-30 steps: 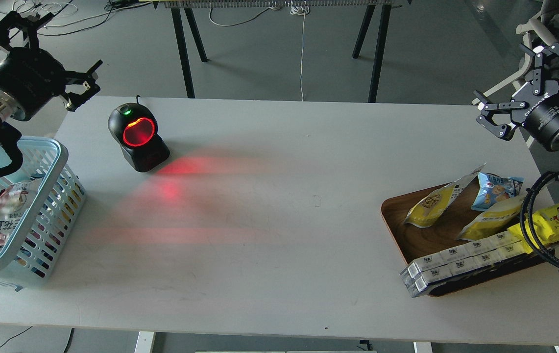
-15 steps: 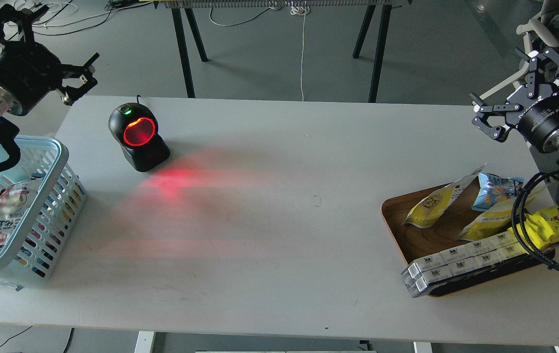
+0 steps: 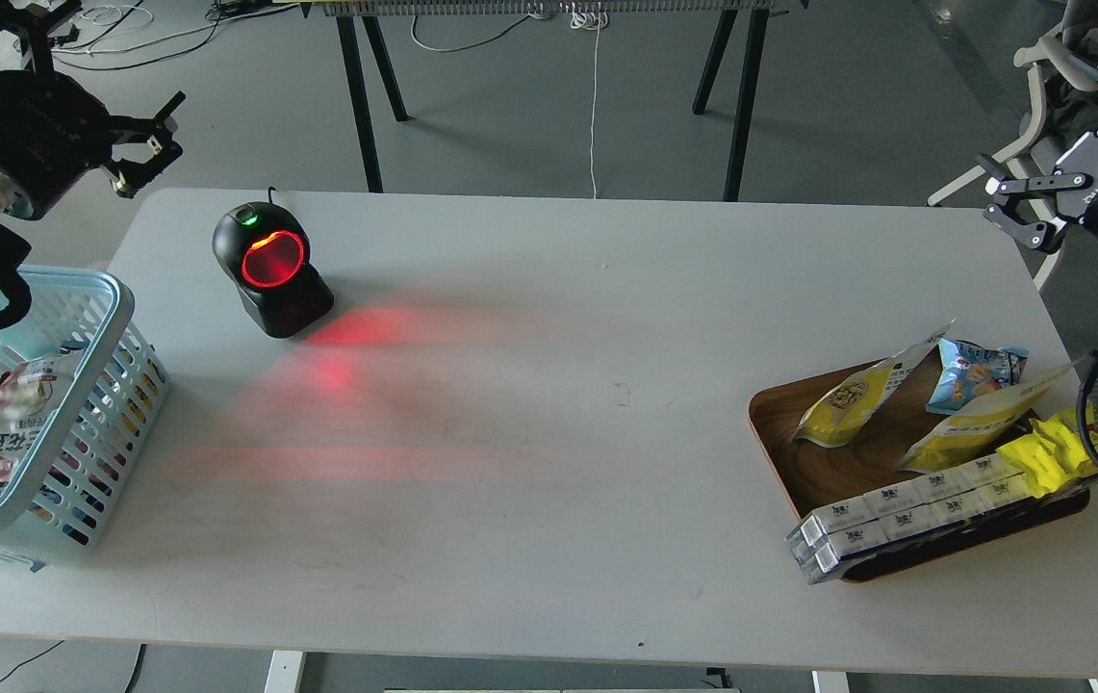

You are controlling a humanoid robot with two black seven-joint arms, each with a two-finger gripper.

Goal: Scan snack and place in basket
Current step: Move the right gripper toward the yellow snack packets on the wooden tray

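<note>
The snack (image 3: 847, 398), a yellow-and-white pouch picturing beige beans, lies tilted on the brown wooden tray (image 3: 799, 452) at the right. The light blue basket (image 3: 115, 318) stands at the table's left edge with a red-and-white packet (image 3: 10, 423) inside. My left gripper (image 3: 91, 72) is open and empty, high above the table's far left corner, behind the basket. My right gripper (image 3: 1063, 140) is open and empty, up beyond the table's far right edge, well above and apart from the tray.
A black barcode scanner (image 3: 271, 269) with a glowing red window stands at the back left and throws red light over the table (image 3: 549, 500). The tray also holds a blue packet (image 3: 977, 371), another yellow pouch (image 3: 967, 428), a yellow cartoon-face wrapper (image 3: 1087, 438) and white boxes (image 3: 905, 515).
Both arms have drawn back from the table. The right gripper moved right and up, away from the tray. The left gripper moved up and left. Nothing on the table moved.
</note>
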